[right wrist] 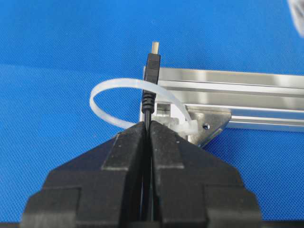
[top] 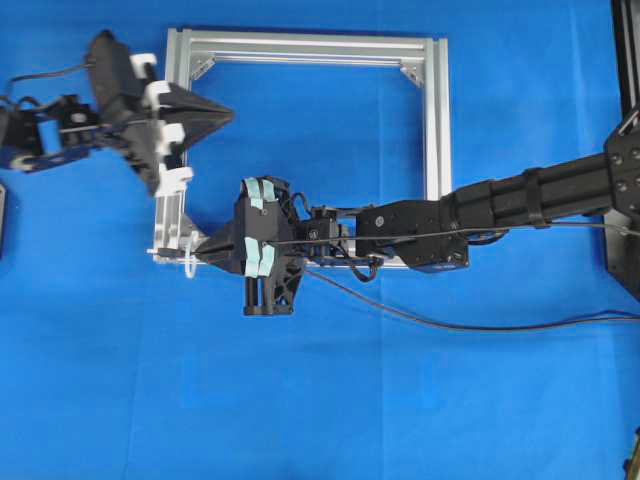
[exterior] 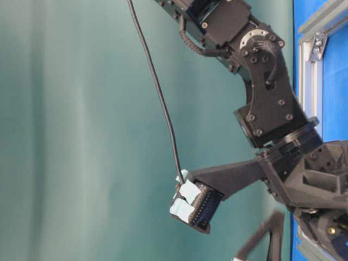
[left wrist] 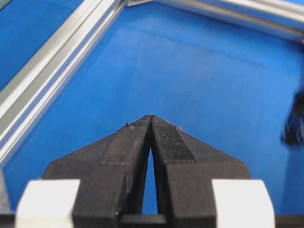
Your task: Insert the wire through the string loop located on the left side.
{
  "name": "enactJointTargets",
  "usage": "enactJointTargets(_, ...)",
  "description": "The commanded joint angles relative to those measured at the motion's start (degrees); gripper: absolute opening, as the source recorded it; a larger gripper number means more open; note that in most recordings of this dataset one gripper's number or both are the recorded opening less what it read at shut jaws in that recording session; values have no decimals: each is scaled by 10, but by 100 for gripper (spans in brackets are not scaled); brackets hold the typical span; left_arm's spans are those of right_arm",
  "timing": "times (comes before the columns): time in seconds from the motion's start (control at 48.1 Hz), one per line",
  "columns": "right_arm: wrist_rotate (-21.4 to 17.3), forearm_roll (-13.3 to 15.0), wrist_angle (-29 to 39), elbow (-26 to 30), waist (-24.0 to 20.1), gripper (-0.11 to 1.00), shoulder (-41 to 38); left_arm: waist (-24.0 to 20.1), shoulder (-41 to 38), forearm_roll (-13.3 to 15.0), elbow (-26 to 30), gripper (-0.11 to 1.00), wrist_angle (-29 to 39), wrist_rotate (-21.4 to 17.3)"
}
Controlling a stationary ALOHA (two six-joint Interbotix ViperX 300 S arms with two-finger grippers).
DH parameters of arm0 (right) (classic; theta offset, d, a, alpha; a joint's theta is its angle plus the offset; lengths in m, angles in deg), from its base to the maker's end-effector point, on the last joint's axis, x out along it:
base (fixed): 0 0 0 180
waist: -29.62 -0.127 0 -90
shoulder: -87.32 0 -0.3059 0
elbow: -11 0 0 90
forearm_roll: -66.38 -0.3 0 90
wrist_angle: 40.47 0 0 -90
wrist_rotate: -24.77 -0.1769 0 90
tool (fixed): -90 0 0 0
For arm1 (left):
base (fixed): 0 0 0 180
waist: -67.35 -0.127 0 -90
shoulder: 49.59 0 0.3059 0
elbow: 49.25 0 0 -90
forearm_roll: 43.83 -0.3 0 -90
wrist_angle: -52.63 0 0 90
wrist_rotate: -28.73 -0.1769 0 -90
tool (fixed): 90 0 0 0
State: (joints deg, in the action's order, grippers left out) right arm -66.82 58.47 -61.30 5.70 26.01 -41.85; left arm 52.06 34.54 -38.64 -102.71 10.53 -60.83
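Right gripper (right wrist: 147, 126) is clamped on the wire (right wrist: 152, 71), plug poking past its fingertips through the string loop (right wrist: 114, 88) at the frame's (right wrist: 237, 90) corner. Left gripper (left wrist: 151, 118) pinched together, holding nothing.

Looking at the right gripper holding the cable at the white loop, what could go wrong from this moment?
1. The right gripper pinches the thin black wire just behind its small dark plug. In the right wrist view the plug crosses the white string loop, but whether it is inside the loop is unclear. It may pass above the loop.
2. Pushing on could bend the thin loop aside.
3. The plug tip lies near the silver aluminium frame and might catch on it.
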Motion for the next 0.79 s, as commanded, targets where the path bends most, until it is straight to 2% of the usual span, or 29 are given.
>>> enactJointTargets(0.0,-1,1,-2,10,1,-4,13,0,36,-1,-25,0,-3,0)
enactJointTargets(0.312,-2,1,-2,11,1,-4,13,-1,107,-2,-105,0,1,0)
enactJointTargets(0.582,-2,1,-2,10,0,-4,12,-4,130,-2,-117,0,40,2)
enactJointTargets(0.686,-2,1,-2,10,0,-4,13,15,130,-4,-112,0,54,2)
enactJointTargets(0.769,-2,1,-2,10,-1,-4,13,48,132,-4,-111,0,59,3)
